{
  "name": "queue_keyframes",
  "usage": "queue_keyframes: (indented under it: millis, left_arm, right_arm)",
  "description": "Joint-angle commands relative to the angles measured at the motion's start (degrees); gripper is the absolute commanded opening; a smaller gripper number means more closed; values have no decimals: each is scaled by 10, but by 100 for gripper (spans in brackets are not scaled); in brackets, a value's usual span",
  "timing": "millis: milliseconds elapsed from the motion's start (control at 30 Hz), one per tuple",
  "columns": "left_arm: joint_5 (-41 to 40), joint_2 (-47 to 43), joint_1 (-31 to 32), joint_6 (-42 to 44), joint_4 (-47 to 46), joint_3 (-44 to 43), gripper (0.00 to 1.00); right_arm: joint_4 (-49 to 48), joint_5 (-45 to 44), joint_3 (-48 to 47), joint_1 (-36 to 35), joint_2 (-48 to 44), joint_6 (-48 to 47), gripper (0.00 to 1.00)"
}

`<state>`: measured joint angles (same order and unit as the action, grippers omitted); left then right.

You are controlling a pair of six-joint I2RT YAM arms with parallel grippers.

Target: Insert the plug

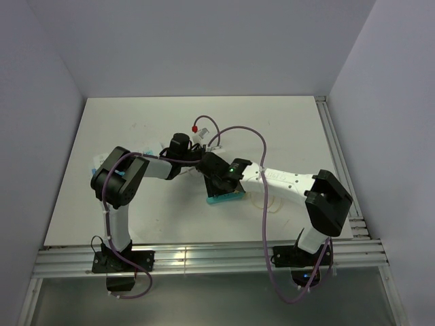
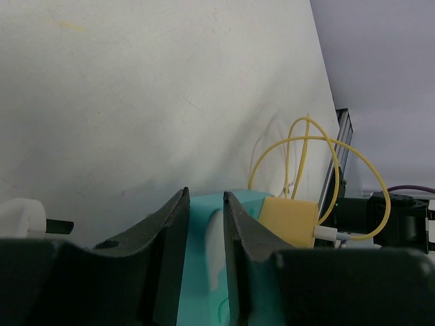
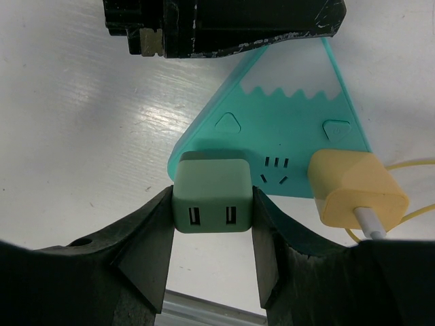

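Note:
A teal triangular power strip [image 3: 285, 102] lies on the white table; it also shows in the top view [image 1: 225, 198]. My right gripper [image 3: 211, 204] is shut on a green two-port USB charger plug [image 3: 211, 193], which sits against the strip's face at its lower-left corner. I cannot tell how deep it sits. A yellow plug [image 3: 357, 190] with a yellow cable is in the strip's right socket. My left gripper [image 2: 204, 204] is closing on the strip's [image 2: 204, 258] edge, with the yellow plug [image 2: 292, 219] just beyond. Both grippers meet at the table's middle in the top view.
A white plug [image 2: 20, 216] lies left of the left fingers. A white connector with a red tip [image 1: 196, 128] and purple cables [image 1: 238, 130] lie behind the grippers. Metal rails [image 1: 340, 156] run along the right and near table edges. Grey walls enclose the table.

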<state>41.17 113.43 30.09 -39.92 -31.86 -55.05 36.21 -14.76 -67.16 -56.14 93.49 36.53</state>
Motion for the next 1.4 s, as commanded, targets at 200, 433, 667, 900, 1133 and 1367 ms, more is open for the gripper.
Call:
queue_keyframes:
  millis: [200, 433, 667, 900, 1133, 1367]
  left_arm:
    - [15, 5, 1, -2, -14, -14, 30]
    - [15, 8, 1, -4, -14, -16, 29]
    - [13, 10, 1, -5, -14, -16, 27]
    - [15, 12, 1, -10, -23, -13, 27]
    - [15, 13, 1, -8, -16, -15, 26]
    - [9, 10, 3, -5, -11, -13, 25]
  right_arm:
    - [4, -53, -18, -14, 20, 17, 32]
    - [32, -66, -34, -22, 42, 23, 32]
    - [40, -62, -31, -25, 51, 33, 32]
    - [41, -55, -18, -26, 63, 55, 32]
    - [41, -46, -13, -26, 67, 56, 33]
    - [42, -29, -14, -25, 92, 52, 32]
